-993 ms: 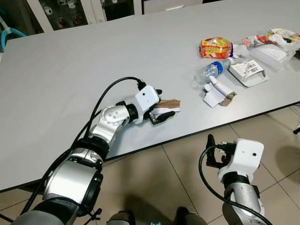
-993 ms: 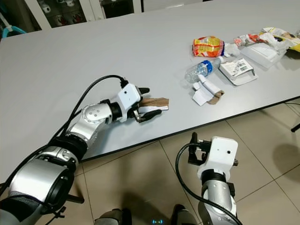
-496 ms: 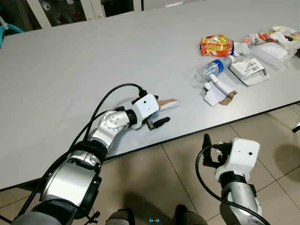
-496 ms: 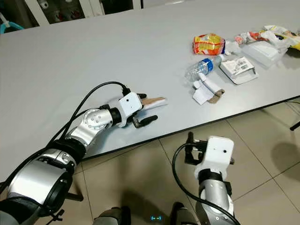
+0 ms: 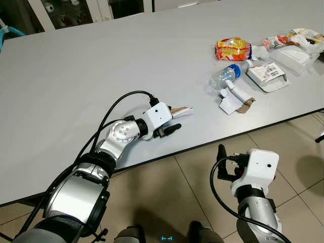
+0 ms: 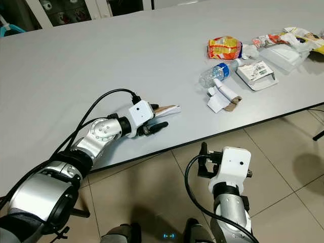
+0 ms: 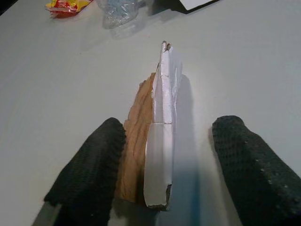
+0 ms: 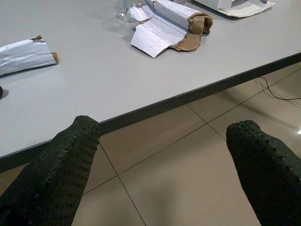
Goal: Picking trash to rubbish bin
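Note:
A flattened brown and silver-white carton piece [image 5: 181, 111] lies on the grey table [image 5: 91, 61] near its front edge. My left gripper [image 7: 162, 141] rests low on the table, open, with the carton piece [image 7: 160, 127] between its fingers. One finger [image 7: 94, 165] touches the brown side, while the other finger [image 7: 249, 160] stands apart from the white side. My right gripper [image 8: 164, 155] is open and holds nothing. It hangs in front of the table's front edge [image 8: 188, 96], over the tiled floor [image 5: 167, 192].
More trash lies at the table's right end: an orange snack bag [image 5: 233, 49], a crushed plastic bottle [image 5: 226, 77], a folded white and brown carton [image 5: 236, 99], a white tray [image 5: 268, 75] and crumpled wrappers [image 5: 299, 41]. Glass-door cabinets [image 5: 76, 12] stand beyond the table.
My left wrist has rolled and sunk toward the table, and the carton piece now shows its silver-white side. The lower finger has drawn a little closer to it. The right arm barely moved.

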Robot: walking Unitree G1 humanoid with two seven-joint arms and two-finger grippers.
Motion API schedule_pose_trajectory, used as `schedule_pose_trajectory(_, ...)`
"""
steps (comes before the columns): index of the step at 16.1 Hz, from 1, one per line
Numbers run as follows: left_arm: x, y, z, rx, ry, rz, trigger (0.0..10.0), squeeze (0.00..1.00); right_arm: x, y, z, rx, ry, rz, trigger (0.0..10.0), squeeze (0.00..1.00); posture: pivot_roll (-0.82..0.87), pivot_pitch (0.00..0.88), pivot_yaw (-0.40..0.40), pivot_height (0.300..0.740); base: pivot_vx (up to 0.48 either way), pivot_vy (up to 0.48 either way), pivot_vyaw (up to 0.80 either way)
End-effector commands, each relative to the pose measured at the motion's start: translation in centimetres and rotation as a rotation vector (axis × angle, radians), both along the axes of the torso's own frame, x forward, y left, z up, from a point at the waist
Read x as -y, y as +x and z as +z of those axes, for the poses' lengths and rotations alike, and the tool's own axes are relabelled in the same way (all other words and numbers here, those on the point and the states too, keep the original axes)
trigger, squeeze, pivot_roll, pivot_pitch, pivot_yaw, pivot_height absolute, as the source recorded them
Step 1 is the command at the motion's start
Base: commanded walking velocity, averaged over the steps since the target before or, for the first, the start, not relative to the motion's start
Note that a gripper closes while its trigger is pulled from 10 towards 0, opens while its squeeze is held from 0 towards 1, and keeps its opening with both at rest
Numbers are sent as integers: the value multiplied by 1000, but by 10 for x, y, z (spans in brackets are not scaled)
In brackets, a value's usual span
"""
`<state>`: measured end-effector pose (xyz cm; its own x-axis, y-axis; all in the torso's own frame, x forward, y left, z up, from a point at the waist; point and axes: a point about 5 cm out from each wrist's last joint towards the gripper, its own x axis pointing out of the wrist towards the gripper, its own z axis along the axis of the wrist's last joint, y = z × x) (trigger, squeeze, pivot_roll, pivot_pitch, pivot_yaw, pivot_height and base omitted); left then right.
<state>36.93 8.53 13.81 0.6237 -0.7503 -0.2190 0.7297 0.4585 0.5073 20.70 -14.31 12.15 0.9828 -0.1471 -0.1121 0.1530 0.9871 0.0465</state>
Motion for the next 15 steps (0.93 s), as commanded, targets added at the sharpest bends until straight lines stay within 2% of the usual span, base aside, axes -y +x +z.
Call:
schedule_pose_trajectory(1,-9,-6,-22,-80,57,27,0,0,1,-1,-1,-12,-6,-5,10000,0,78,209,51,740,0,0,0)
schedule_pose_trajectory(5,-9,-6,-22,-86,47,26,0,0,-2,-1,-1,-7,12,23,10000,0,79,206,50,740,0,0,0)
schedule_pose_trajectory(10,-10,-6,-22,-91,32,34,0,0,-15,-2,0,2,65,130,10000,0,79,200,43,740,0,0,0)
schedule_pose_trajectory(15,-10,-6,-22,-92,26,41,0,0,-21,-3,2,10,82,192,10000,0,79,199,42,740,0,0,0)
